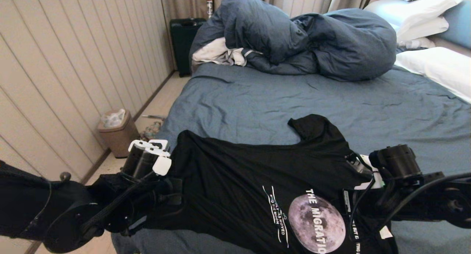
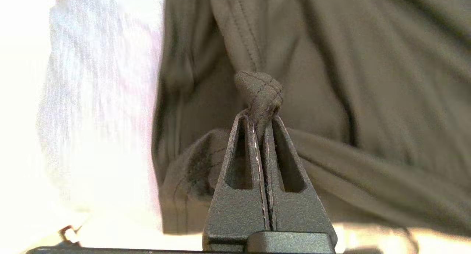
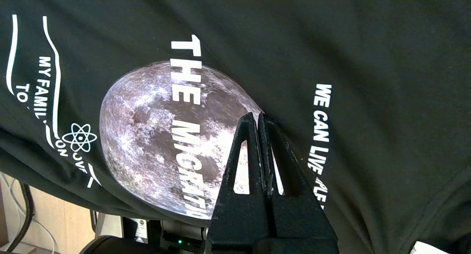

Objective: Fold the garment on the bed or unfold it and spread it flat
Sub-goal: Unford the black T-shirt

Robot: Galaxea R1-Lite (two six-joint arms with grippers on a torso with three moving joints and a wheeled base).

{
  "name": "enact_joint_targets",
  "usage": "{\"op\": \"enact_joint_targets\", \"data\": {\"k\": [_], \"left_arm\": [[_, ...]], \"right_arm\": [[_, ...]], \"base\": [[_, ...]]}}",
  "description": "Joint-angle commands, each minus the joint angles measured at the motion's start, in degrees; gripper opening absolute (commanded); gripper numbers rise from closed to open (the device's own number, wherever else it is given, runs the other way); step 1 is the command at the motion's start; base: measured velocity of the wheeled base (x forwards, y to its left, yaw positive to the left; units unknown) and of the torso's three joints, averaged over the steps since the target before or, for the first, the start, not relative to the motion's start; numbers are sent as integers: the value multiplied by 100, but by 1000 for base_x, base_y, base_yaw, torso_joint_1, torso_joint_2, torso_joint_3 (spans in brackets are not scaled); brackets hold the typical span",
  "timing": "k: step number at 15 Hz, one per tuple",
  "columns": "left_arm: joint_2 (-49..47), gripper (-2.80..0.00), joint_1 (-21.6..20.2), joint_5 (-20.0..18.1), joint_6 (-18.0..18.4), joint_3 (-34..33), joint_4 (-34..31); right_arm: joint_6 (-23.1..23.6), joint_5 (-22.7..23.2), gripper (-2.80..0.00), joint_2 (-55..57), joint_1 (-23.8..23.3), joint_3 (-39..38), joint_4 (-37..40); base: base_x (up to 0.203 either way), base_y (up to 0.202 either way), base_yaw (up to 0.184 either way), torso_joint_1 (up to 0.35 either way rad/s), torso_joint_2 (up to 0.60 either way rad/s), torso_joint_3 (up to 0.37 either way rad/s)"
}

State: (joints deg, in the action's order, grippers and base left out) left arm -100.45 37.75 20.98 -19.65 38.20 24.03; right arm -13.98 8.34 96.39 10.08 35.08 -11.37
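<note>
The garment (image 1: 228, 180), a black T-shirt with a grey moon print (image 1: 316, 222) and white lettering, lies across the near edge of the bed (image 1: 257, 99), print side up. One part of it hangs over the front edge. My left gripper (image 2: 259, 116) is shut on a bunched, stitched edge of the garment (image 2: 368, 81) at its left side. My right gripper (image 3: 256, 116) is shut just over the rim of the moon print (image 3: 154, 129), and no fabric shows between its jaws. The right arm (image 1: 395, 162) reaches over the shirt's right side.
A puffy slate-blue duvet (image 1: 294, 36) is heaped at the far end, with a small white-grey cloth (image 1: 220, 53) beside it. White pillows (image 1: 438, 66) lie at the right. On the floor to the left stand a waste bin (image 1: 117, 132) and a dark suitcase (image 1: 184, 40).
</note>
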Motion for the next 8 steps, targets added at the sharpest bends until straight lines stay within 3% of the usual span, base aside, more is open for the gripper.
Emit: {"op": "enact_joint_targets", "data": {"k": [1, 5, 8], "left_arm": [[308, -280, 228, 136, -21, -295, 28], [745, -280, 572, 408, -106, -1074, 67], [678, -280, 567, 386, -124, -1065, 87]], "right_arm": [[-8, 1, -280, -24, 3, -10, -13], [-8, 1, -280, -138, -15, -9, -5], [-8, 1, -280, -121, -2, -19, -5]], "base": [[0, 0, 0, 0, 0, 0], [0, 0, 0, 0, 0, 0], [0, 0, 0, 0, 0, 0]]}}
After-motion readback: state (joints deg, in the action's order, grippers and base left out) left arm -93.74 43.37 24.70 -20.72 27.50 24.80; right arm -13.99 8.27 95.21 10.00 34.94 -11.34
